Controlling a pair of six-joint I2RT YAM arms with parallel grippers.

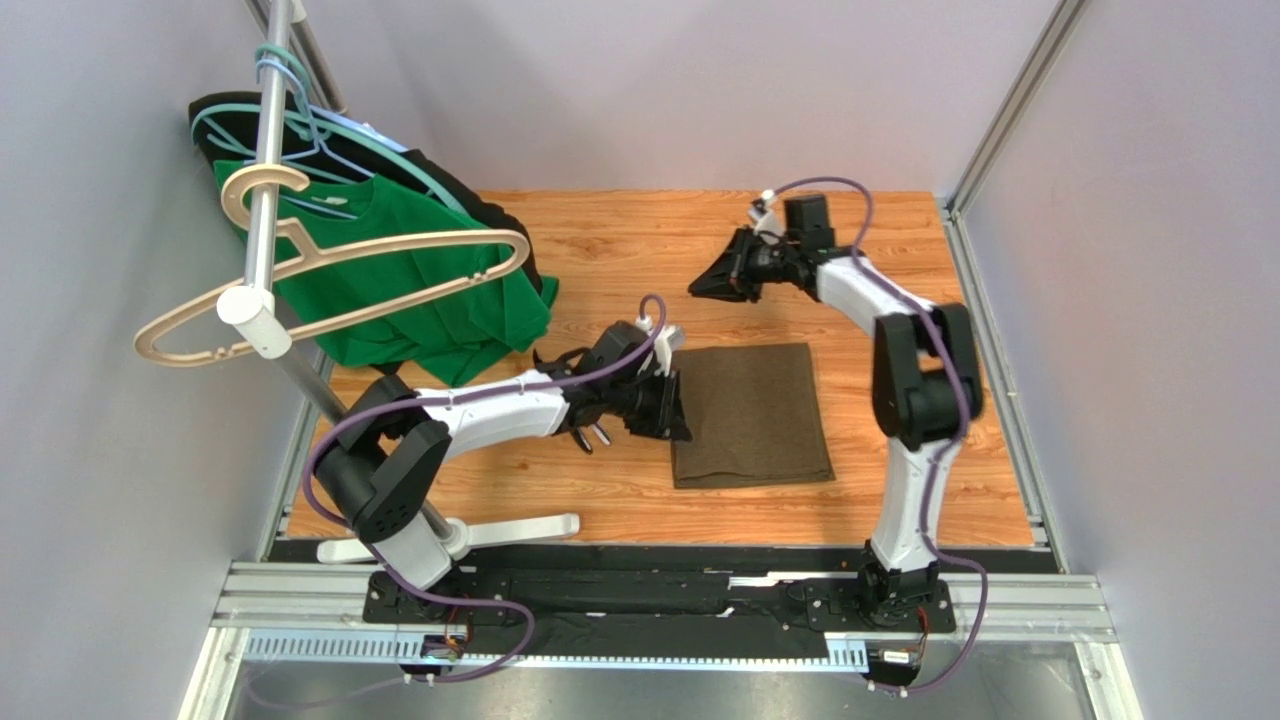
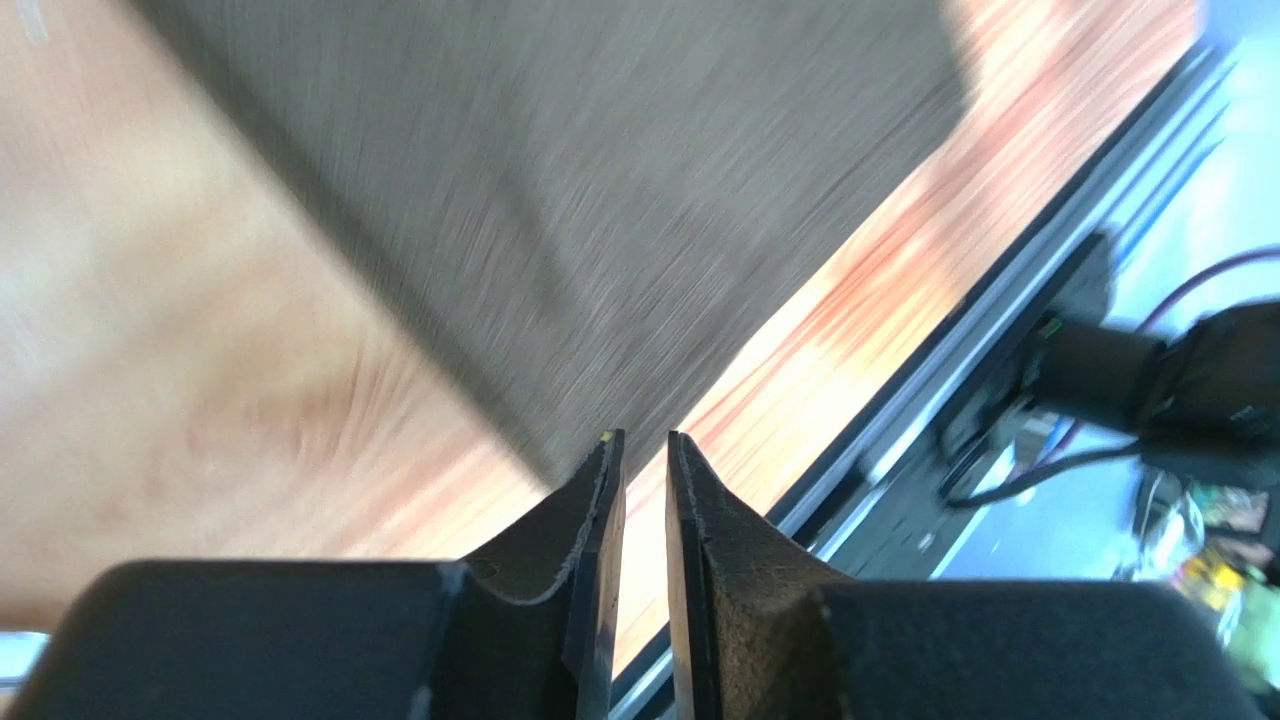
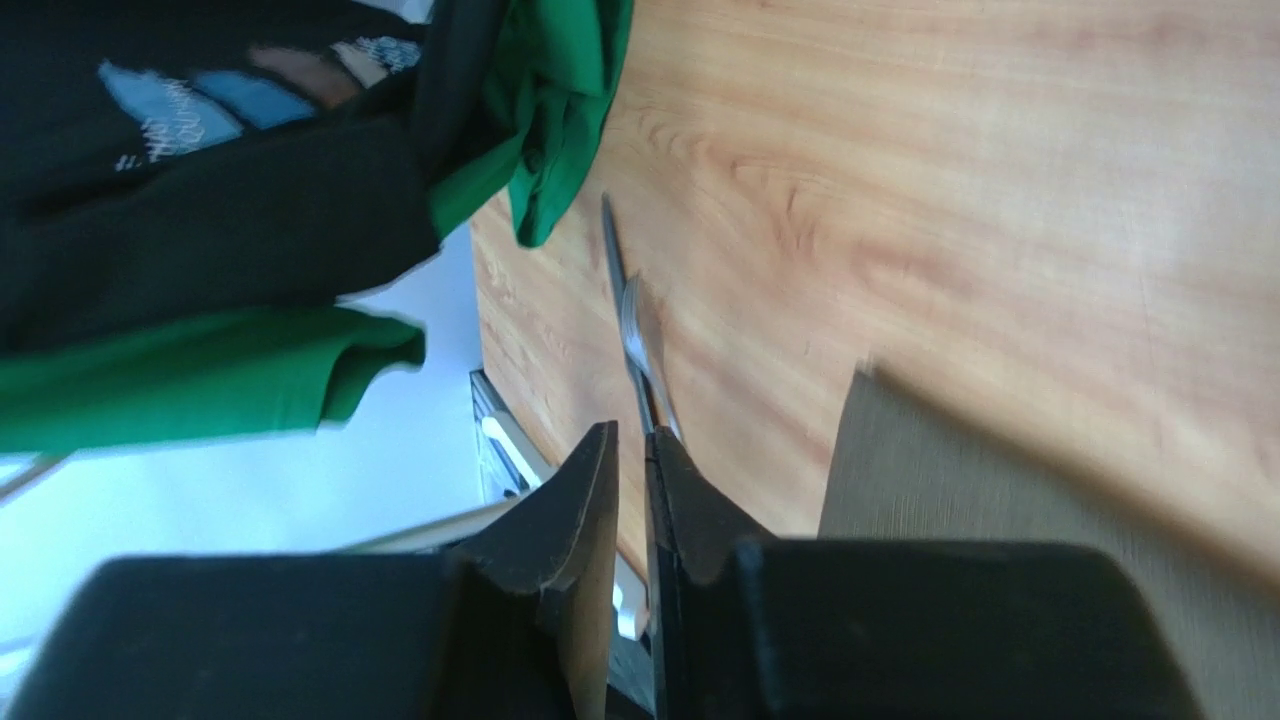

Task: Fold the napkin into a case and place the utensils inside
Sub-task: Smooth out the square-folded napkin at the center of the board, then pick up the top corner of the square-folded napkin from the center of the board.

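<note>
Hovering by napkin (image 1: 751,416), left hand (image 2: 642,440) slightly apart — utensil (image 3: 628,308) by left hand, grip unclear.

White links, black joints on left arm (image 1: 481,408) and right arm (image 1: 909,495). Purple cables (image 1: 842,188) looped alongside. Black left gripper (image 2: 639,450), right gripper (image 3: 631,443), textured wedge fingers (image 2: 721,525).

Napkin (image 1: 748,413) lies flat mid-desk (image 1: 631,240), left jaws at its left edge, right jaws raised behind it. Shirt (image 1: 436,308) hangs at far left. Knife (image 3: 637,333) juts ahead of the right jaws.
</note>
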